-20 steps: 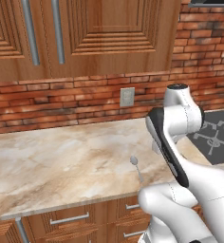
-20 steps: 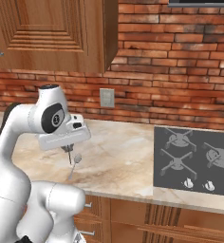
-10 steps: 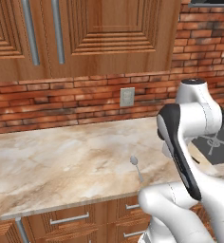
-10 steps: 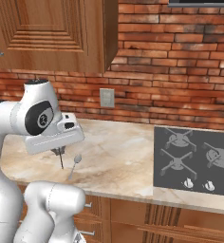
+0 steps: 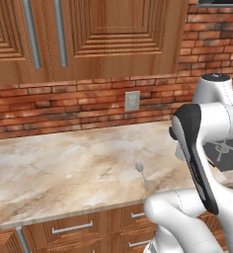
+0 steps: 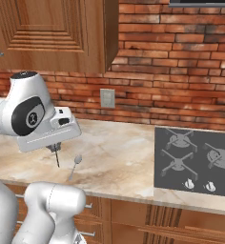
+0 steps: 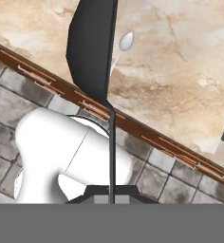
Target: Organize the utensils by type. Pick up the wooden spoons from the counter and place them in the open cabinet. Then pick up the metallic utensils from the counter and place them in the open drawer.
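Observation:
My gripper [image 6: 55, 148] hangs over the front part of the counter [image 6: 119, 152], shut on a thin dark metal utensil [image 6: 57, 159] that lies roughly level. In the hand view the utensil's slim handle [image 7: 111, 152] rises from the gripper [image 7: 111, 192] and widens into a dark shape close to the lens. A paler metal spoon [image 6: 76, 162] [image 5: 141, 174] [image 7: 126, 42] lies flat on the counter [image 5: 64, 163] just right of the held utensil. The wooden spoons, the open cabinet and the open drawer are out of view.
A dark stovetop [image 6: 195, 162] [image 5: 227, 153] is set into the counter to the right. A wall outlet [image 5: 133, 101] sits in the brick backsplash under closed upper cabinets [image 5: 113, 34]. Closed drawer fronts with bar handles [image 5: 71, 228] run below the counter edge.
The arm has swung, carrying the held utensil left in the right base view, toward the counter's front edge. The spoon lying on the counter has not moved.

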Robot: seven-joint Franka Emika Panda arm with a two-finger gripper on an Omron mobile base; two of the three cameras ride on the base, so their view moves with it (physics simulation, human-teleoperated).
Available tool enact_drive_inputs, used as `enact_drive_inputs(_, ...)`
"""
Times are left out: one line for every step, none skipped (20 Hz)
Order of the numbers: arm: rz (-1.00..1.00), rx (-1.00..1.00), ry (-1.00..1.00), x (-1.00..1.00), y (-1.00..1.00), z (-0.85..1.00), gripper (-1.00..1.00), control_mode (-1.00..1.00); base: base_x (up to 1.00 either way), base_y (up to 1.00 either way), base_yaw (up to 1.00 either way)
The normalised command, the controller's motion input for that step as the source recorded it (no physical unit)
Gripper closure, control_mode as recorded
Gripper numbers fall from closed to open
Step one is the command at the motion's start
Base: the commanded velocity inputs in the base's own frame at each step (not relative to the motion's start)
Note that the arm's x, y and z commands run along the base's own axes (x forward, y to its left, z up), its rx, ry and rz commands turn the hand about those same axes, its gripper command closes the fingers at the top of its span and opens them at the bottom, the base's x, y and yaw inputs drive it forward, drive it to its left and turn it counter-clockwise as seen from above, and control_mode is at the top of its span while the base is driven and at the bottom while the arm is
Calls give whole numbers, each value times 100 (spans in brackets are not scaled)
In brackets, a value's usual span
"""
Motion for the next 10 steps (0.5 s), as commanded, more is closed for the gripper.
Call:
enact_drive_inputs(0, 0, 0, 0, 0, 0, 100, -100, 0, 0, 0)
enact_drive_inputs(0, 0, 0, 0, 0, 0, 100, -100, 0, 0, 0)
enact_drive_inputs(0, 0, 0, 0, 0, 0, 100, -100, 0, 0, 0)
enact_drive_inputs(0, 0, 0, 0, 0, 0, 100, -100, 0, 0, 0)
enact_drive_inputs(0, 0, 0, 0, 0, 0, 100, -100, 0, 0, 0)
enact_drive_inputs(0, 0, 0, 0, 0, 0, 100, -100, 0, 0, 0)
enact_drive_inputs(0, 0, 0, 0, 0, 0, 100, -100, 0, 0, 0)
enact_drive_inputs(0, 0, 0, 0, 0, 0, 100, -100, 0, 0, 0)
enact_drive_inputs(0, 0, 0, 0, 0, 0, 100, -100, 0, 0, 0)
enact_drive_inputs(0, 0, 0, 0, 0, 0, 100, -100, 0, 0, 0)
